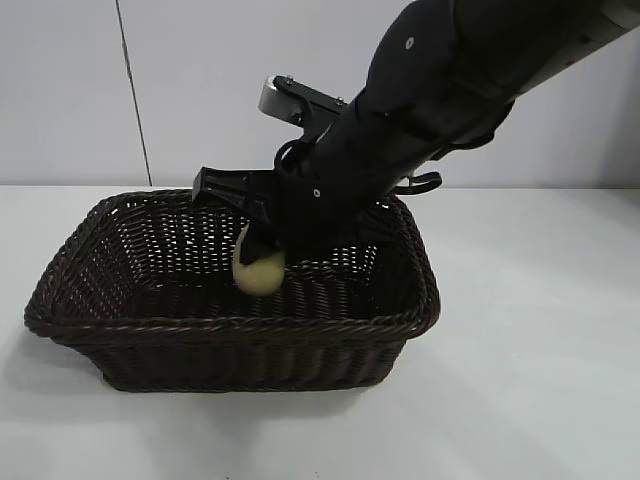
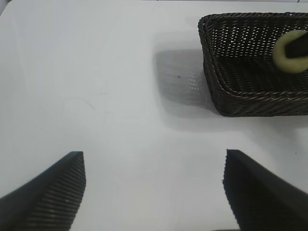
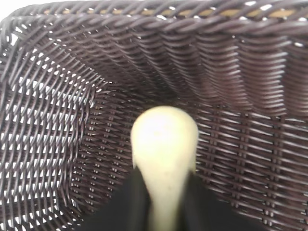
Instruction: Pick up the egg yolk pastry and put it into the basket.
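Overhead, plain white surface (image 1: 540,380), pale wall (image 1: 200,90) behind. Inside basket (image 1: 230,325), egg yolk pastry (image 1: 259,270) on edge, clamped by right pincer (image 1: 262,250). Left pincer (image 2: 154,192) spread apart, off beside basket.

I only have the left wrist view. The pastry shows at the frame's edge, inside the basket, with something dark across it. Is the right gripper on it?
Observer: Yes. In the right wrist view the right gripper pinches the egg yolk pastry on edge.
Operator: My left gripper hangs open over the table. Is the pastry below the rim?
Observer: In the exterior view, yes. It is inside the basket, below the braided rim, near the middle.
Operator: Where does the arm enter?
Observer: The right arm slants down over the far rim.
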